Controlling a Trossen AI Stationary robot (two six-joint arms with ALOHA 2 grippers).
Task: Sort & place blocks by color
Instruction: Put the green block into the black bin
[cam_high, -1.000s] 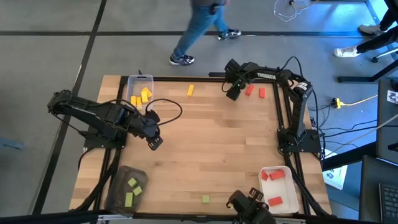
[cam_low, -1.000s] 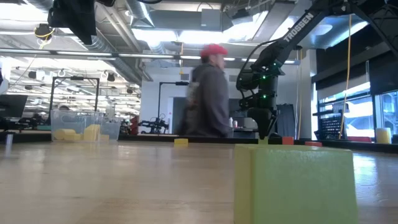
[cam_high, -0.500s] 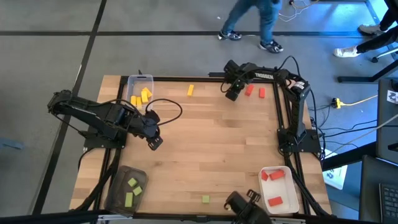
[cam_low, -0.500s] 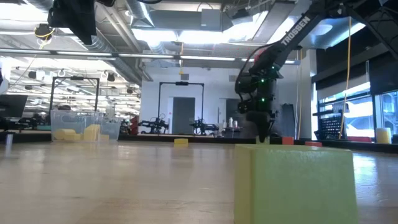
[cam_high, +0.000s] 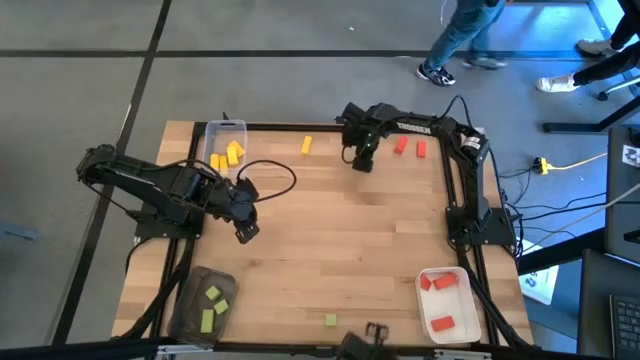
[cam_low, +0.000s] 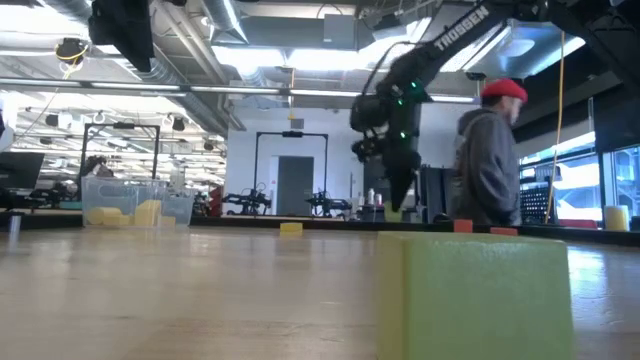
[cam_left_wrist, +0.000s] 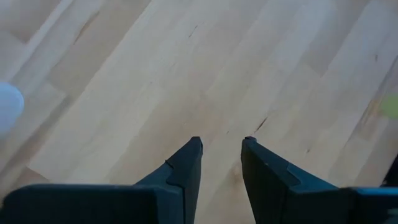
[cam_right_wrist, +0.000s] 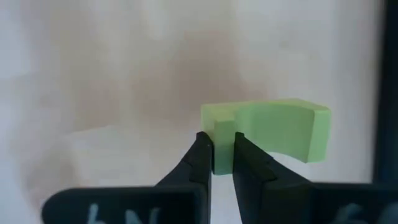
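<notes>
Green block (cam_right_wrist: 267, 134) between right fingers (cam_right_wrist: 202, 158)

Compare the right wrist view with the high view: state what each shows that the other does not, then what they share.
Only the right wrist view shows a light green block pinched between the right gripper's fingers.

Only the high view shows the whole table: the clear tray with yellow blocks, the dark tray with green blocks, the white tray with red blocks, loose blocks still on the wood, and the left gripper waiting over bare wood.

Both show the right gripper, shut, above the table's far side.
</notes>
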